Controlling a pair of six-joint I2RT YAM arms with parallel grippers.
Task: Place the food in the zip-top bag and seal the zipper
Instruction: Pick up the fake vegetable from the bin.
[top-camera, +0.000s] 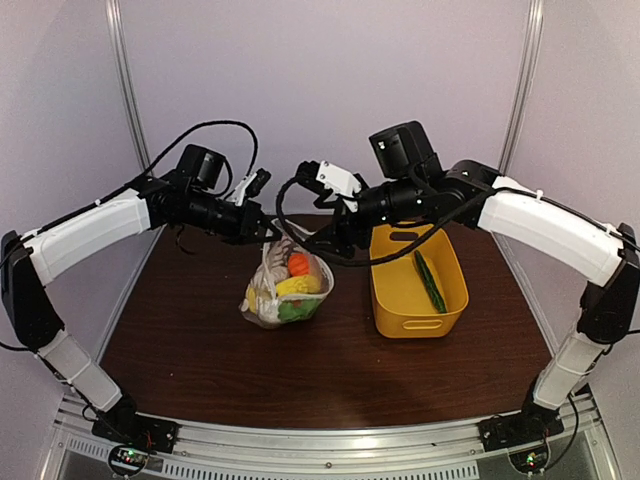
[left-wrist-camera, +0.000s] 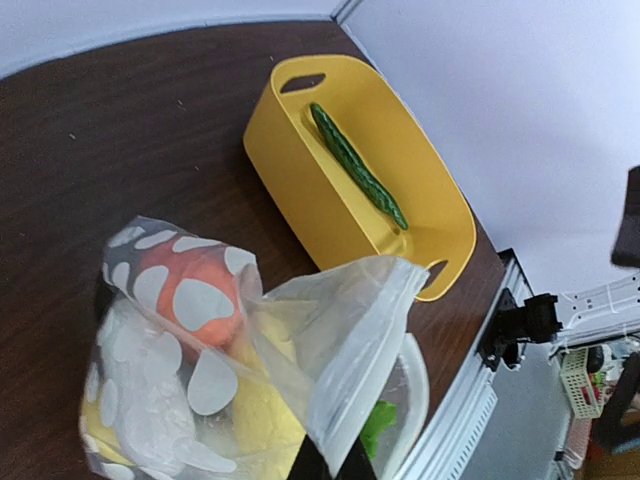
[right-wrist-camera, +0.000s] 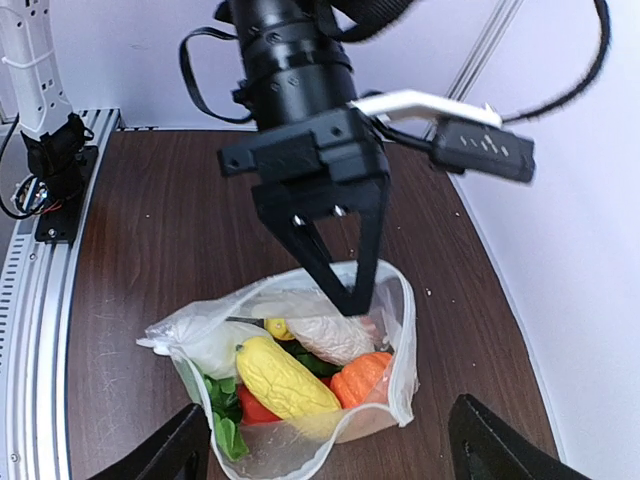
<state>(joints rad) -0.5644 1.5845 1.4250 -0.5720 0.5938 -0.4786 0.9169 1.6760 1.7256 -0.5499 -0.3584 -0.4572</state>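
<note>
Far left: left hand (top-camera: 266, 236), pressed together on the top edge of the zip-top bag (top-camera: 284, 296), holding that edge up above the counter (top-camera: 190, 340). From the right wrist view, the same pinch head-on, two dark fingers (right-wrist-camera: 315, 255) meeting in a point on the far rim.

Bag standing just left of centre, bottom resting on the dark wood, mouth gaping upward. Zipper (right-wrist-camera: 285, 280) unsealed, a pale strip running round the open rim.

Inside the bag, most of the food:
- an orange piece (top-camera: 298, 264) uppermost
- a yellow piece (top-camera: 296, 286) below it
- leafy greens (top-camera: 294, 311) lowest
- in the right wrist view, also a red piece (right-wrist-camera: 256, 408) tucked under the yellow one
- in that same view, a pale piece (right-wrist-camera: 325, 340) toward the far rim

Just right of the bag, right hand (right-wrist-camera: 330, 410), spread wide, one finger to each side of the bag's mouth, gripping nothing. Touching the plastic or not: impossible to tell.

Further right, a yellow basket (top-camera: 392, 305), close beside the bag but apart from it. In the basket, one green cucumber (top-camera: 430, 282), lying lengthwise along its floor, outside the bag.
</note>
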